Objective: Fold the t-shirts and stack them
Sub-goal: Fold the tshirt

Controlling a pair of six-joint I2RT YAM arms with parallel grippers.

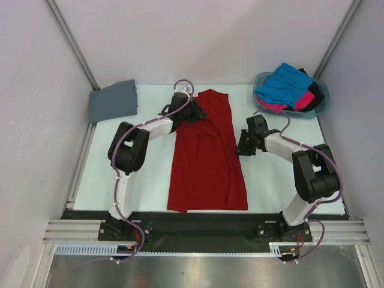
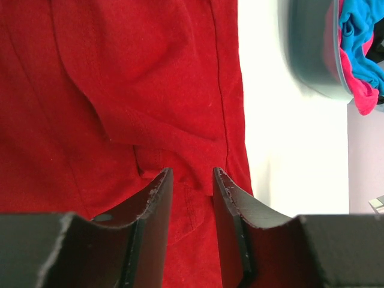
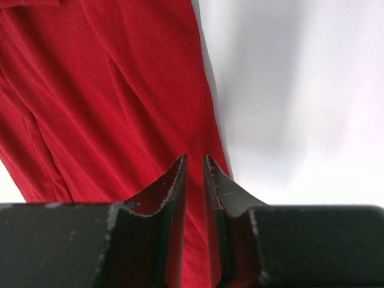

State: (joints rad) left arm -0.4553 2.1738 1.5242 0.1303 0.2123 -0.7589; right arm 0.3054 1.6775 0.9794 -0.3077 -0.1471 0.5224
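Observation:
A deep red t-shirt [image 1: 207,162] lies flat in a long narrow strip down the middle of the table. My left gripper [image 1: 198,113] sits at its far left corner. In the left wrist view its jaws [image 2: 192,171] stand apart over a seamed fold of the red cloth [image 2: 120,90]. My right gripper [image 1: 242,149] rests at the shirt's right edge, halfway along. Its jaws [image 3: 195,157] are nearly together with a slim gap, over flat red cloth [image 3: 120,90]. A slate grey t-shirt [image 1: 113,101] lies folded at the back left.
A teal basket [image 1: 324,99] stands at the back right corner, holding a bright blue t-shirt [image 1: 282,84], a hot pink one [image 1: 307,99] and a black one [image 1: 317,103]. The basket [image 2: 312,54] also shows in the left wrist view. Grey walls enclose the table on three sides.

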